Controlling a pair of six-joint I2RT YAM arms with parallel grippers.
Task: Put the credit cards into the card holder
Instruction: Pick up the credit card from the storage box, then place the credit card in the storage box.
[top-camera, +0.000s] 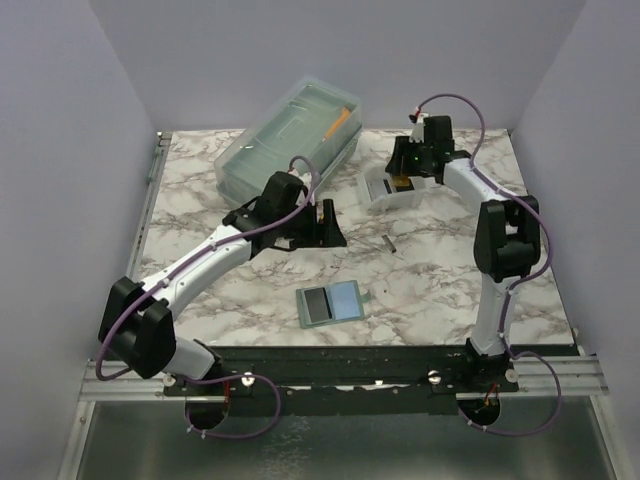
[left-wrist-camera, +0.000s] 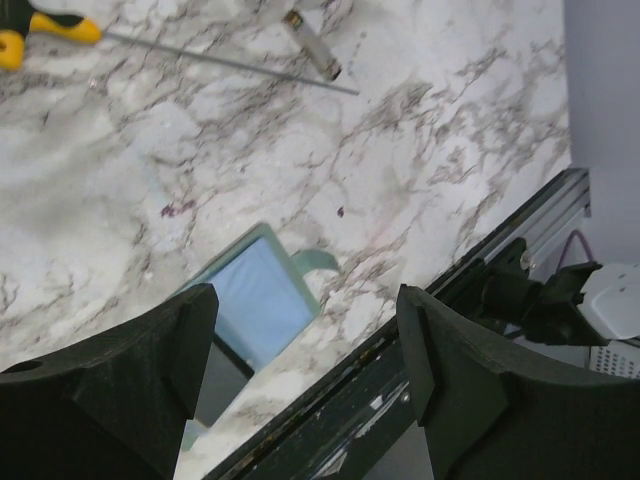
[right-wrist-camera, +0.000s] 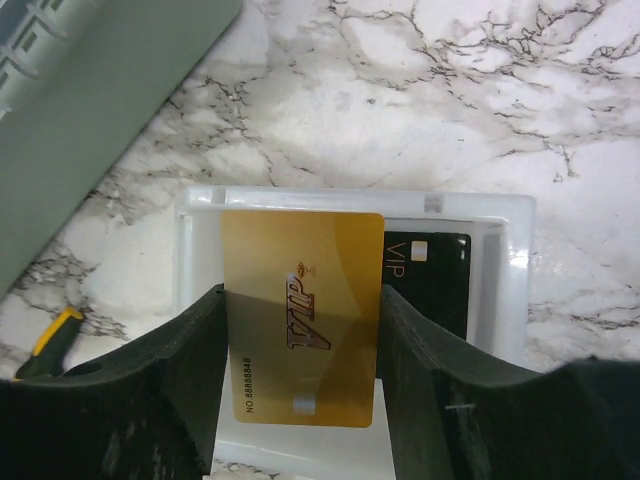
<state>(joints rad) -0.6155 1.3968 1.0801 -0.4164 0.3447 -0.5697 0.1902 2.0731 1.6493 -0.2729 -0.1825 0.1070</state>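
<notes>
Marble bench (top-camera: 420, 280): white with grey veins; it carries everything named below.
Card holder (top-camera: 331, 302): lies open and flat near the front edge of the bench, between the two arm bases and well apart from the white tray. In the top view its left panel is dark and its right panel pale blue. The left wrist view shows the same pale blue panel (left-wrist-camera: 258, 300) below the fingers.
Gold card (right-wrist-camera: 300, 315): lies over the left part of the white tray, its top edge over the tray's far rim. It is printed "VIP" with a number along one side.
Black card (right-wrist-camera: 435, 280): lies in the right part of the tray, partly under the gold card, marked "VIP".
White tray (top-camera: 385, 190): sits at the back right of the bench, just right of the translucent box.
Right tool (right-wrist-camera: 300, 295): over the tray, fingers pressed against both long edges of the gold card, grasping it.
Left tool (left-wrist-camera: 305, 340): released, fingers wide apart with nothing between them, above the bench middle.
Translucent box (top-camera: 290, 140): lidded, at the back of the bench, left of centre.
Yellow-handled screwdriver (left-wrist-camera: 20, 35): lies on the bench, its thin shaft pointing towards a small metal piece (left-wrist-camera: 312, 45).
</notes>
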